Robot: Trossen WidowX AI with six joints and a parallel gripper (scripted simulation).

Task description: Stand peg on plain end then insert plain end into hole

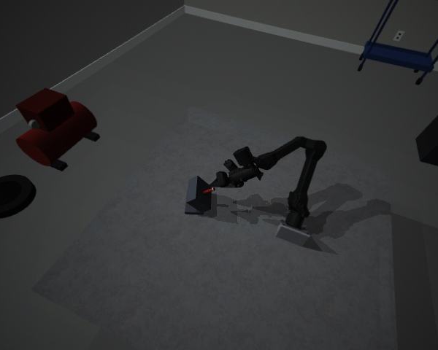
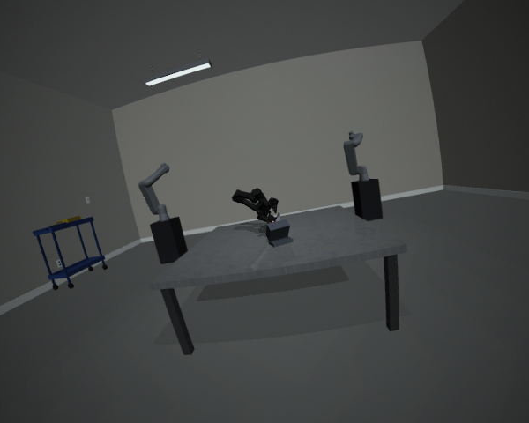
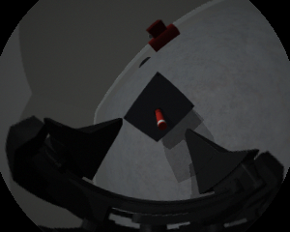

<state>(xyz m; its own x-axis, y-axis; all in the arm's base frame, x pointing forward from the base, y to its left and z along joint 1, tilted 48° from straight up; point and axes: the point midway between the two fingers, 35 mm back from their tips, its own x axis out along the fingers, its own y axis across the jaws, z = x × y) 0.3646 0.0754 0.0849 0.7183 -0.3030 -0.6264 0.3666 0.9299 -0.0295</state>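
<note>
The red peg point(image 1: 208, 190) point(image 3: 159, 117) stands out of the dark face of the sloped panel point(image 1: 199, 202) point(image 2: 279, 233) point(image 3: 141, 107). Its plain end is inside the hole, and the end with the white band points outward toward the arm. How deep it sits cannot be told. The hole's rim is hidden around the peg. My gripper point(image 3: 155, 127) is wide open and empty. In the wrist view its fingers stand on either side of the peg, well apart from it, and the peg's banded end lies free between them in that view.
The panel stands on the grey table point(image 1: 226, 271) point(image 2: 237, 256), in front of the arm's base point(image 1: 293, 231). A red compressor point(image 1: 57, 131) point(image 3: 163, 36) and a dark ring point(image 1: 8, 195) are beyond the table. Two grey arms on dark pedestals point(image 2: 167, 241) point(image 2: 367, 200) stand beyond it too.
</note>
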